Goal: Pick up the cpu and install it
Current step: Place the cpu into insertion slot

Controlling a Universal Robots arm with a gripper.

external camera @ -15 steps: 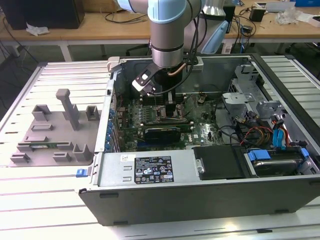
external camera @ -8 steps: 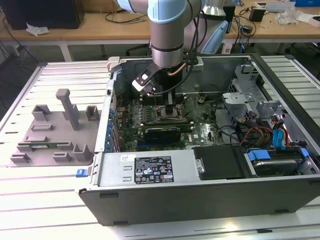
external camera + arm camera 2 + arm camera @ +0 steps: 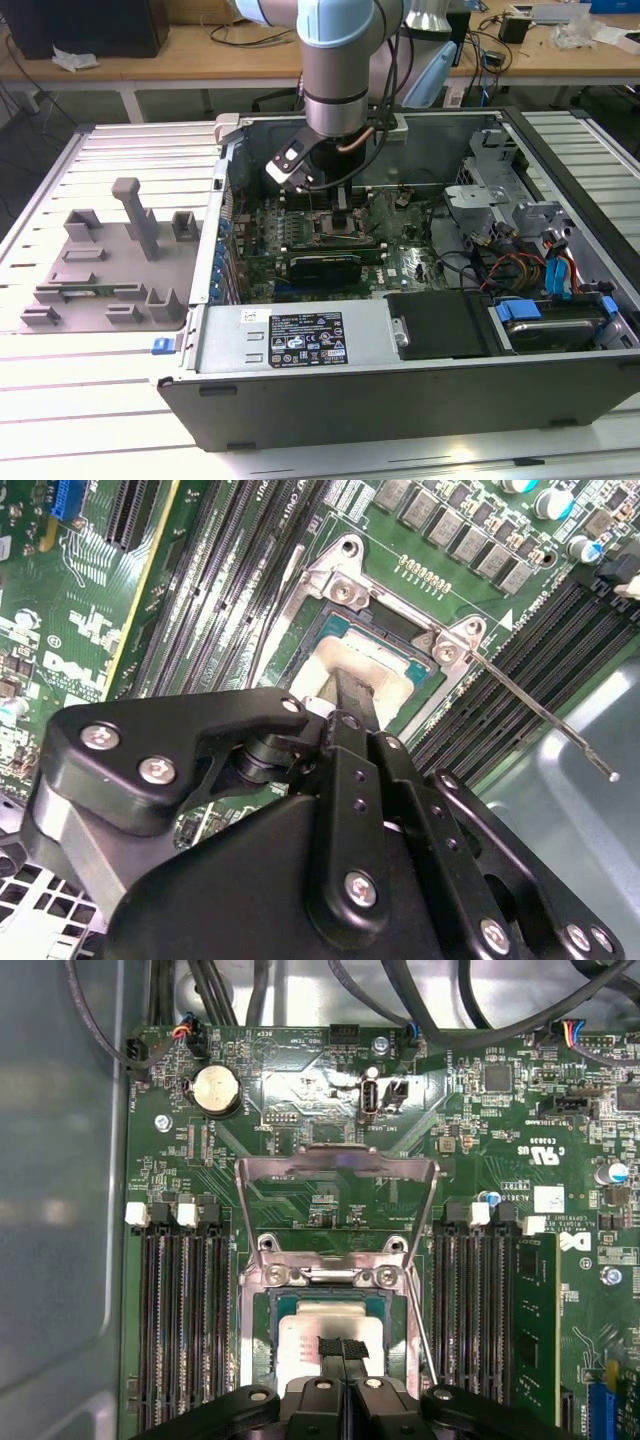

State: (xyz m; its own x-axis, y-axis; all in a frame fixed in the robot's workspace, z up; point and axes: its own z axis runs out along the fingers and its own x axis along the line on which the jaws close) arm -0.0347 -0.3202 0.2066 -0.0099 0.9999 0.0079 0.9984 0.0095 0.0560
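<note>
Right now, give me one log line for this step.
chip: flat in socket | tool: shut, tips at chip | clamp: raised open

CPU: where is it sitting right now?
In both wrist views the cpu lies flat in the open socket frame, between the two memory slot banks, directly under the gripper.

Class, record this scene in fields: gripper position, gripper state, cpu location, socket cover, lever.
gripper position: gripper tips over the metal top of the cpu, inside the computer case
gripper state: shut, nothing between the tips
contact with cpu: cannot tell
cpu location: lying flat in the socket
socket cover: load plate swung open
lever: retention lever released, angled away from the socket
</note>
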